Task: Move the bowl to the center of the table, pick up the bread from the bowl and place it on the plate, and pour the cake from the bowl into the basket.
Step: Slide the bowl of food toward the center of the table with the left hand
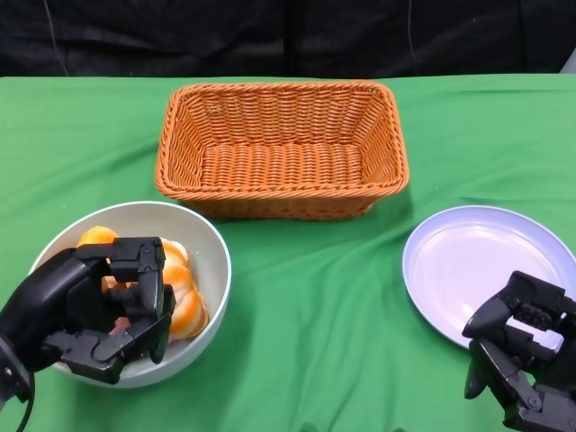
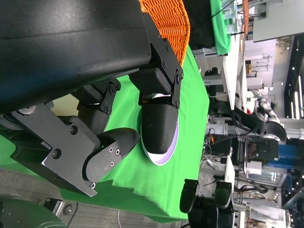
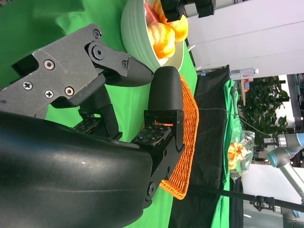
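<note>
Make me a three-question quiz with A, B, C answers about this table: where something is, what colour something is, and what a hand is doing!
1. Where is the basket?
A. behind the bowl and plate
B. on the plate
C. inside the bowl

2. What colour is the plate?
A. red
B. pale lilac
C. black

3. What is in the right hand?
A. bread
B. the plate
C. nothing

Answers: 1 A, the basket sits farther back than the bowl. 2 B, it looks light purple. 3 C, it hovers by the plate's near edge with nothing in it.
</note>
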Controlling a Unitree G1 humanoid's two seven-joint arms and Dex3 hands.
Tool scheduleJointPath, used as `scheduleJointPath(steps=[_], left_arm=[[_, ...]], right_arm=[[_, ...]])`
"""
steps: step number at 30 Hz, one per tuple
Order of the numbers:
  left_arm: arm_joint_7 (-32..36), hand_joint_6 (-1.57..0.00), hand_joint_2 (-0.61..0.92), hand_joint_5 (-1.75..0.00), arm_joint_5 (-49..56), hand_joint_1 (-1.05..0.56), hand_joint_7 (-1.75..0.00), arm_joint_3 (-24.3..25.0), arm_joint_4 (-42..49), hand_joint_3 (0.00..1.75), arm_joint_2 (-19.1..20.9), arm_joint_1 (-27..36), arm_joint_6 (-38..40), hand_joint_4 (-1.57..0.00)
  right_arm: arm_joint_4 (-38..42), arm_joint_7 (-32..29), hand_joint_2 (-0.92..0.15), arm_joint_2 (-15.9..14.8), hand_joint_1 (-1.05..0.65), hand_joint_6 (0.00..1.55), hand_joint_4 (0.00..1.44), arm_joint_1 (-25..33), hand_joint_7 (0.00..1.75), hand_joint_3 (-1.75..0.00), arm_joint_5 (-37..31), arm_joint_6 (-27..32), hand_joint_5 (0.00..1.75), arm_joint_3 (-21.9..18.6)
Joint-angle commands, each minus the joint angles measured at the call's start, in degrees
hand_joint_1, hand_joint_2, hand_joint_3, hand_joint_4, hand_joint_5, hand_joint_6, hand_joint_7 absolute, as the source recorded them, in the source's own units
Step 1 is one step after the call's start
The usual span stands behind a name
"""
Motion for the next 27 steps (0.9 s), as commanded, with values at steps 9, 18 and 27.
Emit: scheduleJointPath(steps=[9, 18, 27], left_arm=[[0.81, -0.76, 0.53, -1.75, 0.1, -0.02, -1.55, 0.56, -0.18, 1.21, 0.26, -0.47, -0.56, -0.82], [0.87, -0.77, 0.53, -1.75, 0.07, -0.02, -1.55, 0.51, -0.19, 1.21, 0.29, -0.46, -0.57, -0.82], [0.19, -0.76, 0.54, -1.75, -0.42, -0.02, -1.55, 0.65, 0.88, 1.21, -0.21, -0.71, -1.47, -0.82]], right_arm=[[0.8, 0.22, -0.63, -0.14, -0.19, 0.67, 0.66, -0.42, 1.31, -0.9, -0.23, -1.06, 1.65, -0.57], [0.84, 0.23, -0.62, -0.14, -0.19, 0.68, 0.66, -0.43, 1.31, -0.91, -0.24, -1.11, 1.65, -0.56], [2.01, 0.49, -0.63, -0.02, -0.2, 0.68, 0.67, -0.84, 1.3, -0.88, -0.63, -1.7, 1.64, -0.51]])
